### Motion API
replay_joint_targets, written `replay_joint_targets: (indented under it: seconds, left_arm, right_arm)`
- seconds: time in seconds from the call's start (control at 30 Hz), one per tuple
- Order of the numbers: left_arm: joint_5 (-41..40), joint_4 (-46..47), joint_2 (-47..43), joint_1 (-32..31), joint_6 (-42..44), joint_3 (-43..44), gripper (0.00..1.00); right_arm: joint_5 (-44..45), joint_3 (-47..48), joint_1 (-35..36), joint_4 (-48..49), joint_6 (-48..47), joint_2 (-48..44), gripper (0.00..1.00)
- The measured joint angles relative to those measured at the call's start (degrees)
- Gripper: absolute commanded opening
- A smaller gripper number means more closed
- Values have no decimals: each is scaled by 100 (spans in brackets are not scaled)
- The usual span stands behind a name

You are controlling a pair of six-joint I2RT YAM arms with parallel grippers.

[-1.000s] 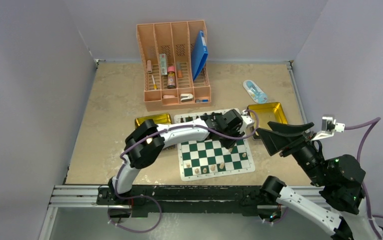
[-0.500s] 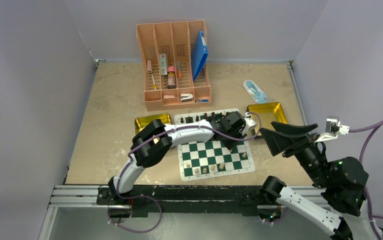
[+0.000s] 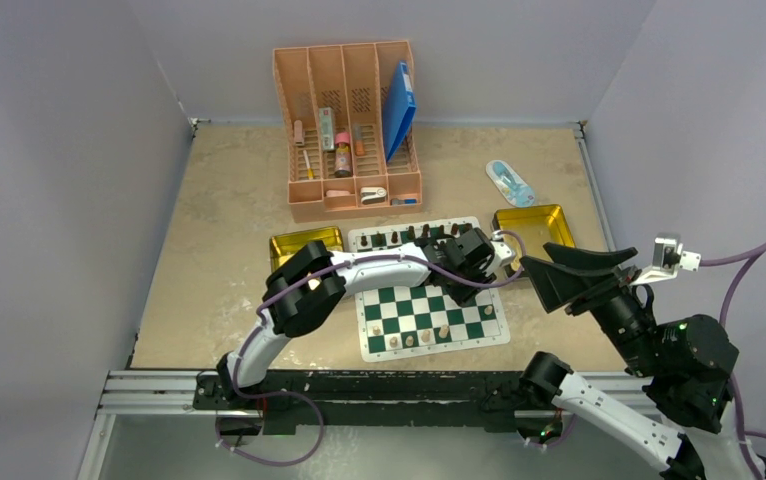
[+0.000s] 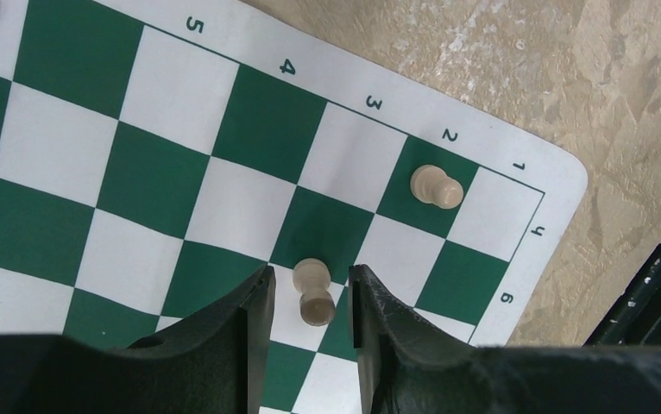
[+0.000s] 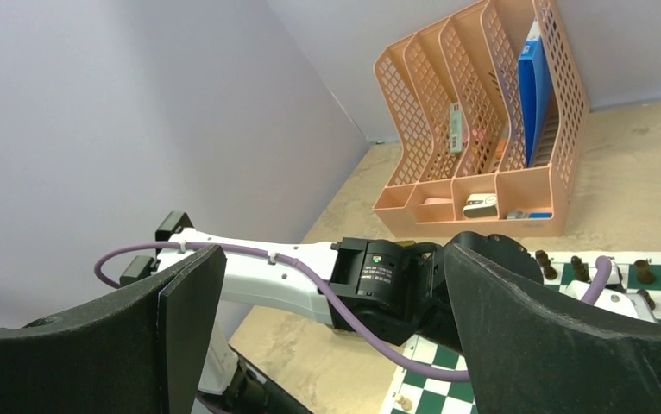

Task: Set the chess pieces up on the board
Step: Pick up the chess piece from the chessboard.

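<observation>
The green-and-white board [image 3: 399, 305] lies in front of my arms. Dark chess pieces [image 3: 409, 235] line its far row and several pale pawns [image 3: 410, 340] stand along its near side. My left gripper [image 3: 465, 289] reaches over the board's right part. In the left wrist view, it [image 4: 310, 274] is open, and a pale pawn [image 4: 313, 289] stands upright on the board [image 4: 180, 198] between its fingers with a gap on each side. Another pale pawn [image 4: 436, 186] stands near the corner. My right gripper [image 3: 539, 262] hangs raised to the right of the board, wide open [image 5: 331, 259] and empty.
A pink organiser [image 3: 349, 120] with pens, bottles and a blue folder stands at the back. Gold tins lie left [image 3: 306, 243] and right [image 3: 536, 225] of the board's far edge. A pale blue packet [image 3: 509, 182] lies at the back right. Walls enclose the table.
My left gripper's jaws have parted a little, leaving the pale pawn standing free between them. The left wrist edged slightly down. The right arm drifted slightly right, still wide open.
</observation>
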Motion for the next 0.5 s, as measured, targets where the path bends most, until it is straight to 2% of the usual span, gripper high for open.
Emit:
replay_joint_targets:
  seconds: [0.37,0.5]
  left_arm:
    - [-184,-35,0,-17,-2,9,30]
    - [-199,-74,0,-42,-7,9,20]
  right_arm:
    - [0,-20,0,15,-4,0,99]
    - [2,-20,0,15,-15,-22,99]
